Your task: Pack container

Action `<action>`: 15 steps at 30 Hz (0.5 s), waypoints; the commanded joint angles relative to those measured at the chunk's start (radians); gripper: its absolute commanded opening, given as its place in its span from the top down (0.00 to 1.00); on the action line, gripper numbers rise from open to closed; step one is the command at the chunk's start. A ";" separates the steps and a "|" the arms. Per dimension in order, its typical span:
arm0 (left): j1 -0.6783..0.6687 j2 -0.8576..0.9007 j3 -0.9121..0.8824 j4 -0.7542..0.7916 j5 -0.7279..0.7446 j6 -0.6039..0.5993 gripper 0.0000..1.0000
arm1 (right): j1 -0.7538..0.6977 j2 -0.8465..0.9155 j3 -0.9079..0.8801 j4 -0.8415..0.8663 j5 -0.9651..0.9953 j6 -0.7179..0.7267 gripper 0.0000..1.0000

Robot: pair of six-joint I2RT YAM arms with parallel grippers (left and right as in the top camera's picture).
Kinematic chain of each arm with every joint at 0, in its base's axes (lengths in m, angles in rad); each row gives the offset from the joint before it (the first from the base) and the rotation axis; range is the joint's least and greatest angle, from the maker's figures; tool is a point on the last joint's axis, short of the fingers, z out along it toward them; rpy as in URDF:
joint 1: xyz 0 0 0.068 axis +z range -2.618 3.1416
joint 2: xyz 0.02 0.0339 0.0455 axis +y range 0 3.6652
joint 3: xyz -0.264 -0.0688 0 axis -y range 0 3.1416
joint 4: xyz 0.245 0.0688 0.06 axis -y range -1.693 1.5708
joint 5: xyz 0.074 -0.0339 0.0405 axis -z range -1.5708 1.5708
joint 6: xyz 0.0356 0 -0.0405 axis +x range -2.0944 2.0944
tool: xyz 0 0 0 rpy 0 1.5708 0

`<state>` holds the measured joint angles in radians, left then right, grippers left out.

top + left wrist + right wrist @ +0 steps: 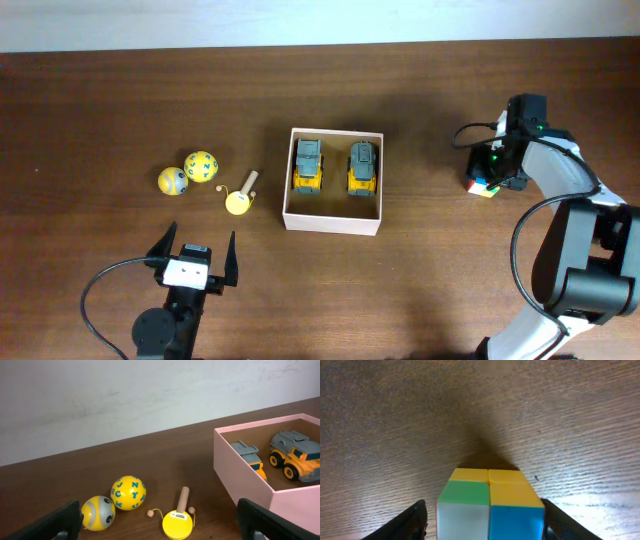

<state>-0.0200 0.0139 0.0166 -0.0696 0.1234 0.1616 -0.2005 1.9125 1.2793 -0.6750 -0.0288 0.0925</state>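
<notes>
The container (333, 222) is a square shallow box with pale walls, and two yellow-and-grey toy trucks (308, 165) (362, 167) lie inside. It also shows at the right of the left wrist view (245, 470). My left gripper (193, 255) (160, 519) is open and empty, near the table's front, facing the loose toys. My right gripper (497, 172) (482, 522) is open with its fingers on either side of a multicoloured puzzle cube (483, 186) (490, 505) that rests on the table to the right of the container. A small gap shows at the left finger.
Left of the container lie a yellow-and-grey ball (172, 181) (98, 512), a yellow letter ball (201, 165) (128, 492) and a yellow rattle drum with a wooden handle (238, 202) (178, 522). A white wall runs behind the table.
</notes>
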 commanded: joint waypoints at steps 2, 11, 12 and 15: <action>0.003 -0.006 -0.008 0.002 -0.004 0.013 0.01 | -0.003 0.008 0.015 0.006 -0.008 -0.037 0.35; 0.003 -0.006 -0.008 0.002 -0.004 0.013 0.01 | -0.003 0.008 0.015 0.014 0.008 -0.060 0.35; 0.003 -0.006 -0.008 0.002 -0.004 0.013 0.01 | -0.003 0.008 0.015 0.014 0.016 -0.060 0.35; 0.003 -0.006 -0.008 0.002 -0.004 0.013 0.01 | -0.003 0.008 0.015 0.018 0.018 -0.060 0.35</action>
<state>-0.0200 0.0139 0.0166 -0.0696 0.1234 0.1616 -0.2005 1.9125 1.2793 -0.6636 -0.0242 0.0483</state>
